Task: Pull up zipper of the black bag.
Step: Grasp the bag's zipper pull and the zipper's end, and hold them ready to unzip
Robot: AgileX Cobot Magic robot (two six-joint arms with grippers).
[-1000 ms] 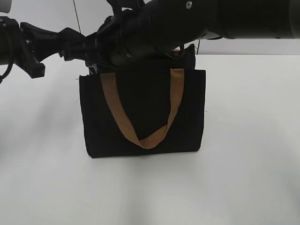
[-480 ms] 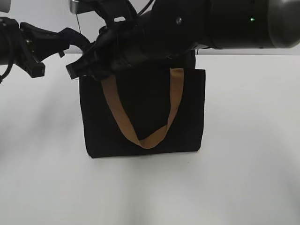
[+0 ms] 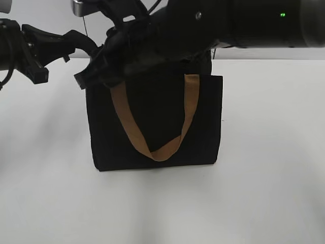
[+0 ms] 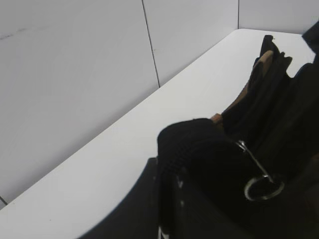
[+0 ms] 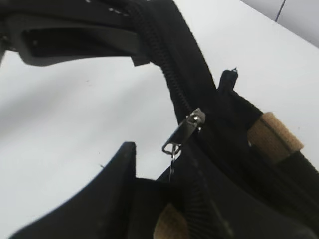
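Observation:
The black bag [image 3: 152, 122] stands upright on the white table, its tan strap [image 3: 192, 101] hanging down the front. My left gripper [image 3: 81, 43] is at the bag's upper left corner, shut on the end of the zip track; it also shows in the right wrist view [image 5: 75, 40]. The zipper [image 5: 178, 138], a silver pull tab with a thin wire ring [image 4: 263, 186], sits close to that end. My right gripper [image 5: 159, 159] reaches across the bag's top [image 3: 86, 79]. It is open, with the ring between its fingers [image 5: 124, 184].
The white table [image 3: 264, 152] surrounds the bag on all sides. A white panelled wall [image 4: 99, 59] runs along the table's far edge. My right arm [image 3: 228, 25] spans the top of the bag and hides its opening in the exterior view.
My right gripper has opened and turned near the bag's upper left corner. My left arm and the bag have not moved.

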